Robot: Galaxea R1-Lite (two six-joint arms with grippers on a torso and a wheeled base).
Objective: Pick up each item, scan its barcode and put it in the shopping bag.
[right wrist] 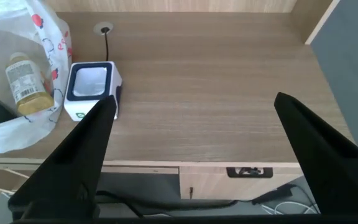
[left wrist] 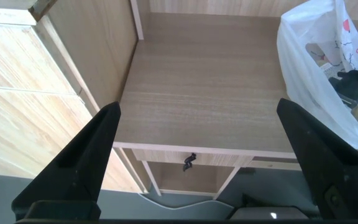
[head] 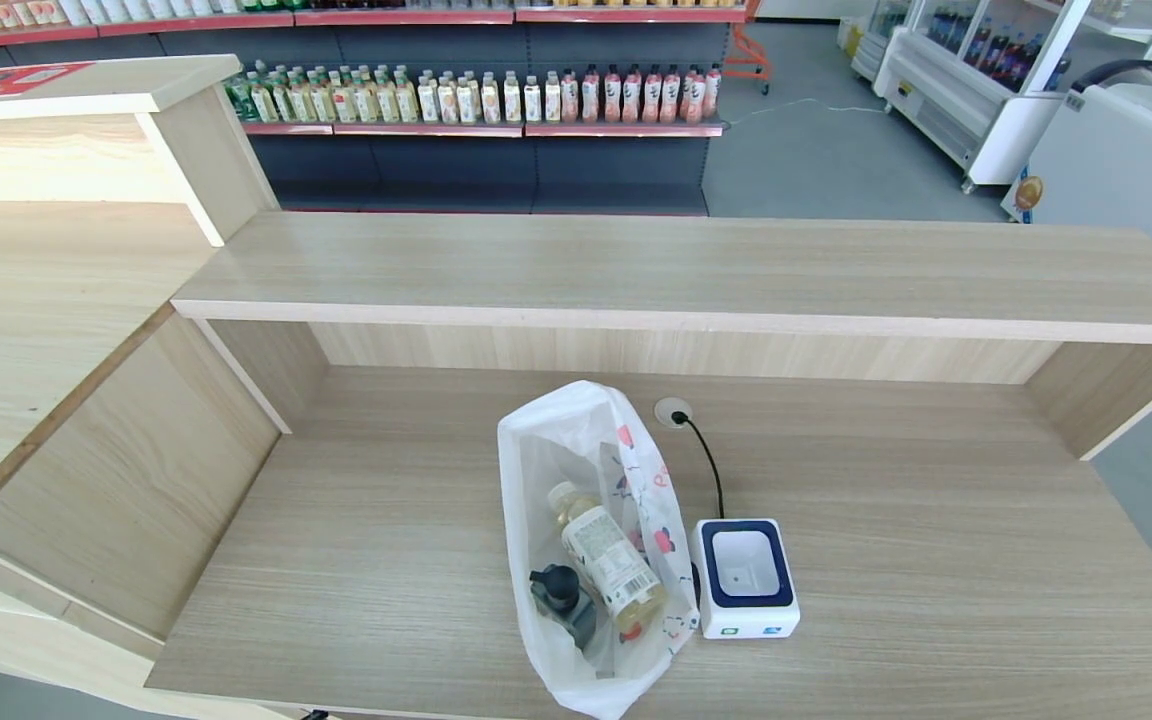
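Head view, shopping bag point(head: 526, 480): near-centre on the counter point(head: 936, 560), almost at its near edge — bottle point(head: 608, 560) and dark item point(head: 561, 595) inside.
Scanner point(head: 744, 575): just right of the bag.
Room: counter runs wide either side.
Left gripper point(left wrist: 199, 109): wide, over the near-left edge.
Right gripper point(right wrist: 194, 102): wide — over the near edge, right of scanner.

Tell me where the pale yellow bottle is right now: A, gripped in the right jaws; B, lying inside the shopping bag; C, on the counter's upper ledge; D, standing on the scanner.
B: the bottle lies inside the shopping bag, beside the scanner.
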